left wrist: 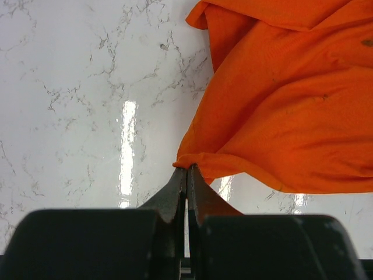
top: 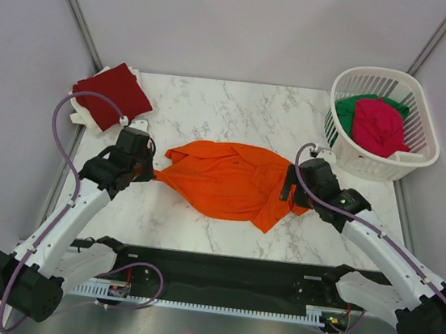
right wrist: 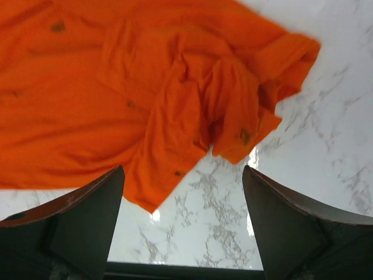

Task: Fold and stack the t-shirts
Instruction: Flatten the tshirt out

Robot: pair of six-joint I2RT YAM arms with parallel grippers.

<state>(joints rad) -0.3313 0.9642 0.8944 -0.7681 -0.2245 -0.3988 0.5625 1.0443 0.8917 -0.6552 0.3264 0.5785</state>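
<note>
T-shirt (top: 225, 179) edge pinched by left end effector (left wrist: 187, 170); right end effector (right wrist: 182, 175) gapes.

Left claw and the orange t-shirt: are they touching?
Touching. The left wrist view shows the left claw shut, pinching a corner of the orange t-shirt.

No text, label, brand, number or sign is readable in any view.
</note>
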